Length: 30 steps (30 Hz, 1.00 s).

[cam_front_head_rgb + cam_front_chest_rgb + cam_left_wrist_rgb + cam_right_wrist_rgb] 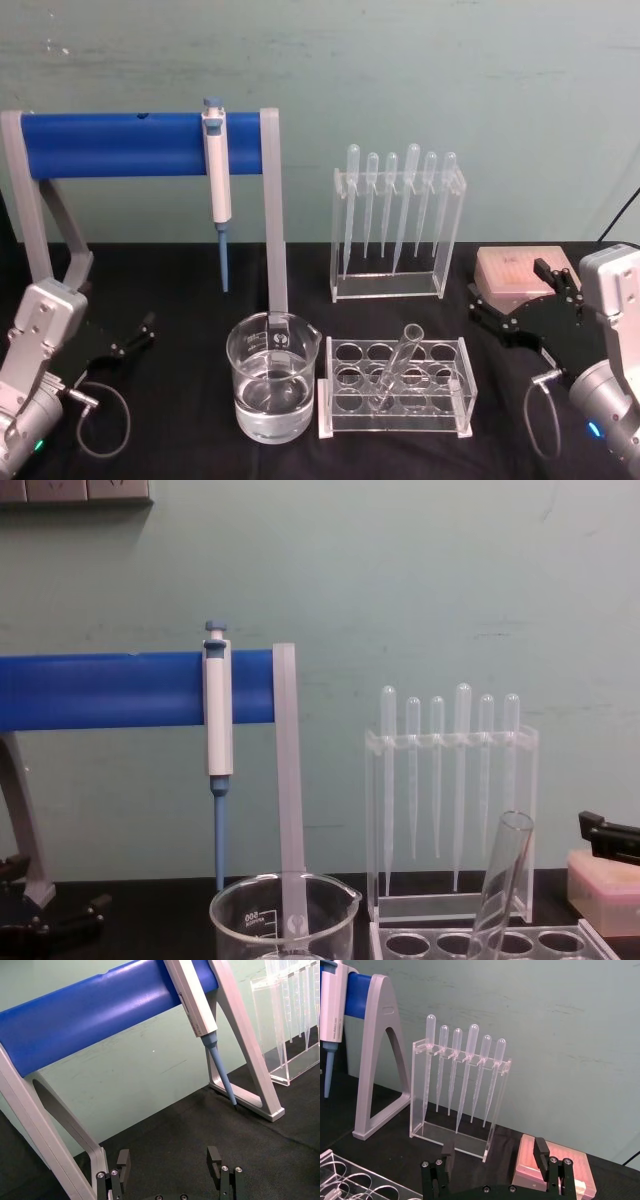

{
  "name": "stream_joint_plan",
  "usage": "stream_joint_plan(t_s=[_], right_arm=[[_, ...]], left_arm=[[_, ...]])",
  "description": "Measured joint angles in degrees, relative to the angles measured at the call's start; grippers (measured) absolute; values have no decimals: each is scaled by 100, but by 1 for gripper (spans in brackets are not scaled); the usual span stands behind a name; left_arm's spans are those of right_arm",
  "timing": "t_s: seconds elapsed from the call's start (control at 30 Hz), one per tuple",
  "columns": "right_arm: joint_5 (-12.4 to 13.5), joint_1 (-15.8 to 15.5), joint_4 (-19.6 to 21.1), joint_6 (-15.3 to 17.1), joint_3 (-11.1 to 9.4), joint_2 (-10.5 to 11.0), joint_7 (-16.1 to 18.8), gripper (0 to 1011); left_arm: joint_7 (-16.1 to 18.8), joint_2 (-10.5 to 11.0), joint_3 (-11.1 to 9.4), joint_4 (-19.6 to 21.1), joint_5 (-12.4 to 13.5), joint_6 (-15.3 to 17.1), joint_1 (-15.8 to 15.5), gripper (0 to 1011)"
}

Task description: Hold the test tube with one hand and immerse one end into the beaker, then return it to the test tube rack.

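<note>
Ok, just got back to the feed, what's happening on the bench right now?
Nothing is being handled yet. The test tube leans in the clear tube rack, beside the beaker, which holds clear liquid. The left gripper rests open low at the table's left, and the right gripper sits open at the right, near a pink tip box. The dip has not begun.

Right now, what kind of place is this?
Probably a lab bench: a glass beaker holding clear liquid, a test tube leaning in a clear rack, and plastic pipettes hanging behind.
</note>
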<state>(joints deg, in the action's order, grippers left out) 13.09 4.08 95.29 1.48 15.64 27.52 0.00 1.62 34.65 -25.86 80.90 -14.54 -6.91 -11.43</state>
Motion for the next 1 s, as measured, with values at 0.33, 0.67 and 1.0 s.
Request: stream_joint_plan(t_s=[0.33,0.67,1.0], right_arm=[[11,6,-5,-7,2,0,0,1003],[18,6,-7,-12,3,0,2,1003],[18,6,-7,-12,3,0,2,1003]], left_arm=[[0,0,0,0,0,0,0,1000],[0,0,0,0,0,0,0,1000],[0,0,0,0,0,0,0,1000]])
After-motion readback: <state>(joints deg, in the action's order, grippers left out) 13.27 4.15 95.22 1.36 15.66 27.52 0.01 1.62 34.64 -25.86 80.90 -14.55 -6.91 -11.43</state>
